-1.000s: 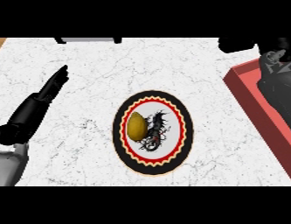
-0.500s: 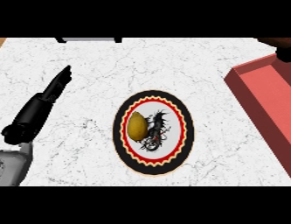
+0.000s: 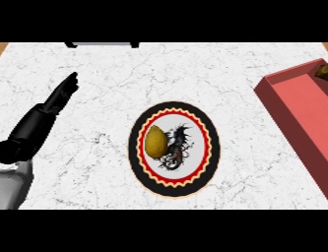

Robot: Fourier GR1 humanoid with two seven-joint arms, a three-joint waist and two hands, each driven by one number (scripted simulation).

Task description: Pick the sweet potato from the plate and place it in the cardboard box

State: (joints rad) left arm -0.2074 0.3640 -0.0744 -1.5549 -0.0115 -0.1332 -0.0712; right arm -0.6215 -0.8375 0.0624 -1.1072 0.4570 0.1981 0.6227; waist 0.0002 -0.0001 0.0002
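So the left hand [image 3: 43,118] lay over the white marbled counter [image 3: 195,74] at the left, black fingers stretched straight and pressed together, holding nothing. One lemon (smooth, egg-shaped, yellow) sat on the left half of the single round plate [image 3: 142,162], which had a black rim, a red zigzag ring and a dark squiggly design. Nothing blocked it. Off right was one red, straight-walled box [image 3: 297,103]. Only a black fingertip of the right hand was visible, holding the sweet potato over the box.
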